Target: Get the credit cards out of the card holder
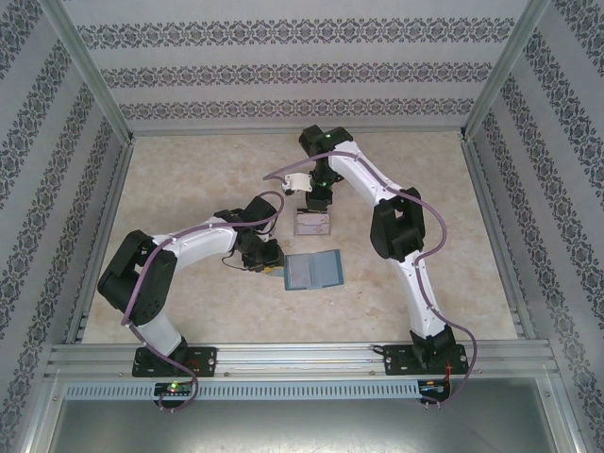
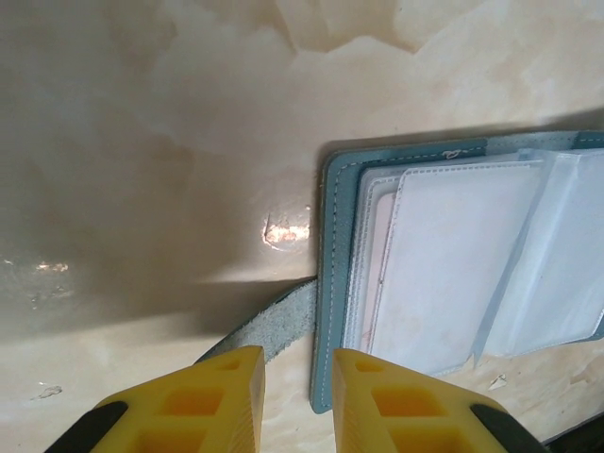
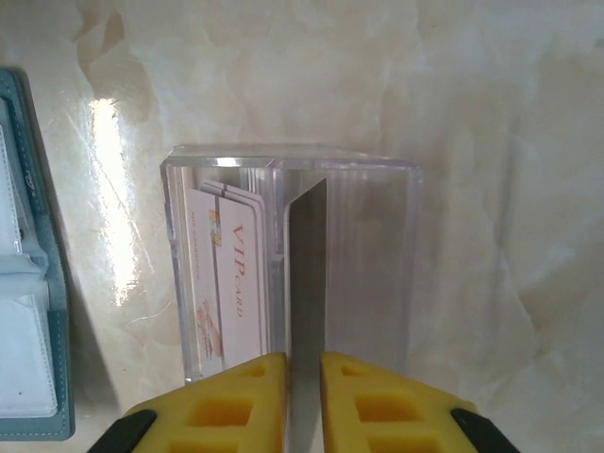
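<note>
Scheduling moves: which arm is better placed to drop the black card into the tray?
Right. The right claw has let go of the black card in the clear tray; the left claw is at the card holder.

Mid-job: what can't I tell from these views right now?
- Left wrist view: whether cards sit in the card holder; cloudy sleeves blur them.
- Top view: clear tray contents; too small.
</note>
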Controlling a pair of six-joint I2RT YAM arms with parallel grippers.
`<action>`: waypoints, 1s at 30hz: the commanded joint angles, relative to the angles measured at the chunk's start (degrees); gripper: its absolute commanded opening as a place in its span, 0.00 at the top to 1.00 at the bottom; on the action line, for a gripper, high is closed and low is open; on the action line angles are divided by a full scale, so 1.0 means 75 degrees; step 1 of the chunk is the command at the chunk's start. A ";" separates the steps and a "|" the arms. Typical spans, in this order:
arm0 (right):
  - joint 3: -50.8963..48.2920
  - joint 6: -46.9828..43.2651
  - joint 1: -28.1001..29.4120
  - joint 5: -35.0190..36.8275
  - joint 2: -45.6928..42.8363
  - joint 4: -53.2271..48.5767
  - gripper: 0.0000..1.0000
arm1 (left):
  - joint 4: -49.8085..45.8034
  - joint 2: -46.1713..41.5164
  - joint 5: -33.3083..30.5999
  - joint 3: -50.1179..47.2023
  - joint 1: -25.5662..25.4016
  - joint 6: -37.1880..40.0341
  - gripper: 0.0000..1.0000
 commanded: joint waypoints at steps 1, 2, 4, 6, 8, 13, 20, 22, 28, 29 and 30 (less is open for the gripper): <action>0.0220 0.0058 -0.0046 0.0007 -0.0193 -0.0063 0.80 | -0.0285 -0.0184 -0.0084 -0.0026 -0.0022 -0.0031 0.75; 0.0232 0.0059 -0.0046 0.0076 -0.0222 -0.0040 0.80 | -0.0278 -0.0175 -0.0075 -0.0037 -0.0013 -0.0025 0.75; 0.0246 0.0059 -0.0046 0.0210 -0.0263 0.0044 0.80 | -0.0255 -0.0174 -0.0066 -0.0038 -0.0017 -0.0038 0.75; 0.0244 0.0065 -0.0046 0.0354 -0.0275 0.0149 0.80 | -0.0252 -0.0156 -0.0060 -0.0042 -0.0015 -0.0039 0.75; 0.0276 0.0065 -0.0046 0.0492 -0.0272 0.0216 0.80 | -0.0251 -0.0161 -0.0067 -0.0049 -0.0013 -0.0040 0.75; 0.0332 0.0148 -0.0035 0.0746 -0.0296 0.0462 0.79 | -0.0240 -0.0156 -0.0055 -0.0044 -0.0015 -0.0030 0.75; 0.0274 0.0231 -0.0011 0.1010 -0.0358 0.0827 0.75 | -0.0228 -0.0150 -0.0045 -0.0059 -0.0015 -0.0024 0.75; 0.0213 0.0243 -0.0005 0.1031 -0.0337 0.0922 0.75 | -0.0225 -0.0139 -0.0041 -0.0064 -0.0018 -0.0014 0.75; -0.0056 0.0292 0.0047 0.0954 -0.0235 0.1088 0.74 | -0.0217 -0.0156 -0.0043 -0.0102 -0.0016 -0.0023 0.75; -0.0102 0.0305 0.0057 0.0948 -0.0224 0.1102 0.74 | -0.0215 -0.0162 -0.0034 -0.0104 -0.0019 -0.0025 0.75; -0.0150 0.0317 0.0071 0.0942 -0.0209 0.1132 0.74 | -0.0217 -0.0161 -0.0039 -0.0121 -0.0018 -0.0031 0.75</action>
